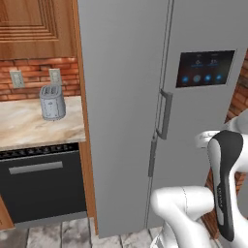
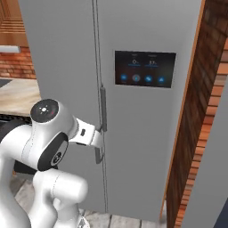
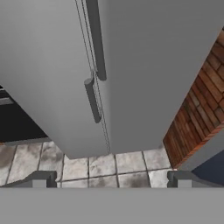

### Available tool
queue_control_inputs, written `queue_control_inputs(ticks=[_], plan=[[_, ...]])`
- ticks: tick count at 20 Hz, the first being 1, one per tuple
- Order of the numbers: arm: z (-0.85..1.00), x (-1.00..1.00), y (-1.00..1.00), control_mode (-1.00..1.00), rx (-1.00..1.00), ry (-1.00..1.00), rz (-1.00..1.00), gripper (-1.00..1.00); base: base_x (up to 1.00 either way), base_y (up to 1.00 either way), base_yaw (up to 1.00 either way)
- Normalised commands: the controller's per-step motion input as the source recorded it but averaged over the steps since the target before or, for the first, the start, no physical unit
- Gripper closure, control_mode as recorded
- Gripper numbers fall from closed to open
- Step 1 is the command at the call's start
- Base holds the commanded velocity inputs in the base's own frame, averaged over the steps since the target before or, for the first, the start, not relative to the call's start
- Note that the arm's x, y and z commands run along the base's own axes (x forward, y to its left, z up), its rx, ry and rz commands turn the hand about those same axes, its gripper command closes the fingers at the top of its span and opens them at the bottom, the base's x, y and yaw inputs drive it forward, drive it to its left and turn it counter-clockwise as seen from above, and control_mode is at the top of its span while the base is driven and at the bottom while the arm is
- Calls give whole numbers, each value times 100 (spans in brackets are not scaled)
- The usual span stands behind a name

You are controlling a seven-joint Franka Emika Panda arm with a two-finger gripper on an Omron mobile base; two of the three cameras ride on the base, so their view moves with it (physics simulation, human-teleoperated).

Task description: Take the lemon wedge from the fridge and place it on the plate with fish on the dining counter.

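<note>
You are at the very start: the fridge (image 3: 131, 65) stands shut ahead of your claw (image 3: 111, 179), whose jaws are spread wide and empty. The door handles (image 3: 94, 61) lie just ahead; the lemon wedge is presumably inside, unseen. Everything remains.

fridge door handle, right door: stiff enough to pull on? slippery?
Likely rigid: the right door handle is a thin straight bar fixed along the closed fridge door edge. Probably slick, given its smooth grey finish. The tall door may swing heavily. The open end effector hangs short of it.
</note>
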Motion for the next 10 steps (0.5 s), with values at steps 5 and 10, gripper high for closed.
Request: queue_control_inputs(ticks=[5,10], plan=[[0,0,0,100,0,0,0,-100,-7,-2,0],[0,-2,0,-100,0,-4,0,-100,-2,0,0]])
